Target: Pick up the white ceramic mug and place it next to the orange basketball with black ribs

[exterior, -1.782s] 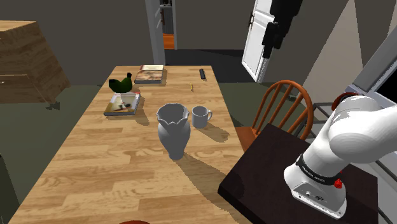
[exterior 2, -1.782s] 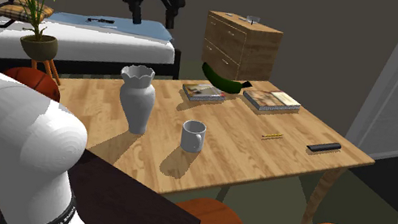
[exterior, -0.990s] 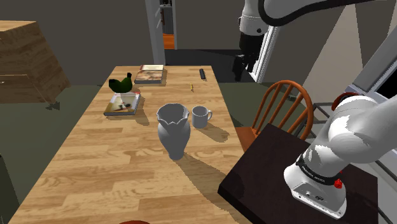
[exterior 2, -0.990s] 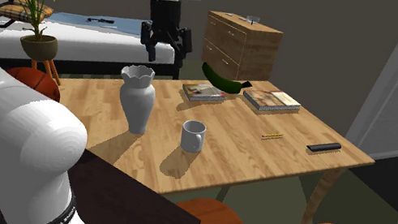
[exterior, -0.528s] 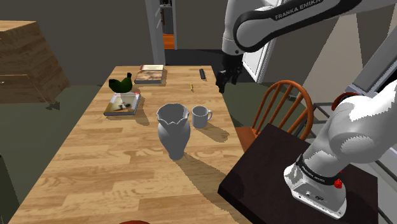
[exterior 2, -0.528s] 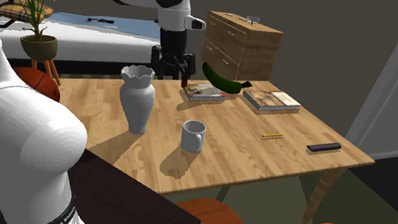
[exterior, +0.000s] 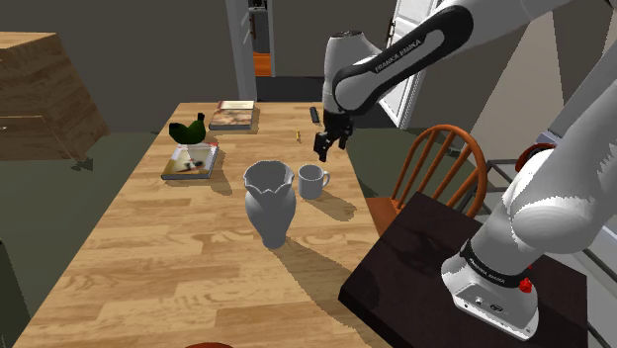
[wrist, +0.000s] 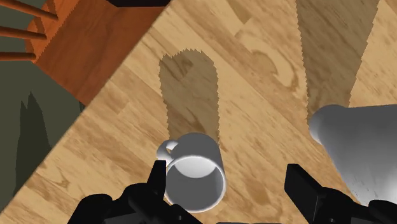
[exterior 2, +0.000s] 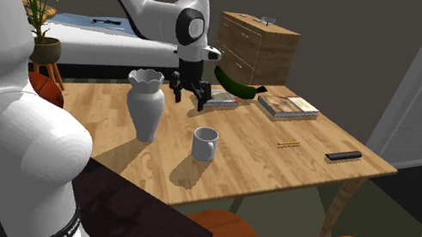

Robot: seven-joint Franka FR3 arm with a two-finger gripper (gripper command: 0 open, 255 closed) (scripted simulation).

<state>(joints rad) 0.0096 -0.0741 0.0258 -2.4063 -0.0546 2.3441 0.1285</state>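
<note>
The arm has swung down from high over the far end of the table, and its gripper is now hanging low above the wood, close over the mug. The black fingers are standing apart, released, with nothing between them yet.

The white mug is sitting upright on the table, mouth up, just beside the pale vase, which is at about eight o'clock from it in the shoulder view. In that view the mug is lying at about seven o'clock from the gripper, near but not touching. From the second exterior view, the gripper is hovering over the mug, which is at about five o'clock from it.

Looking along the hand, the gripper is not centred. The mug is showing right up against one finger, leaving most of the gap bare on the side toward the vase. Its small handle is pointing toward the table edge on the chair side. To my eye the hand needs to slide toward the mug before dropping, or that finger will come down on the rim.

The orange basketball is peeking out past the robot's white arm, on the table, at about ten o'clock from the mug in the second exterior view, beyond the vase.
</note>
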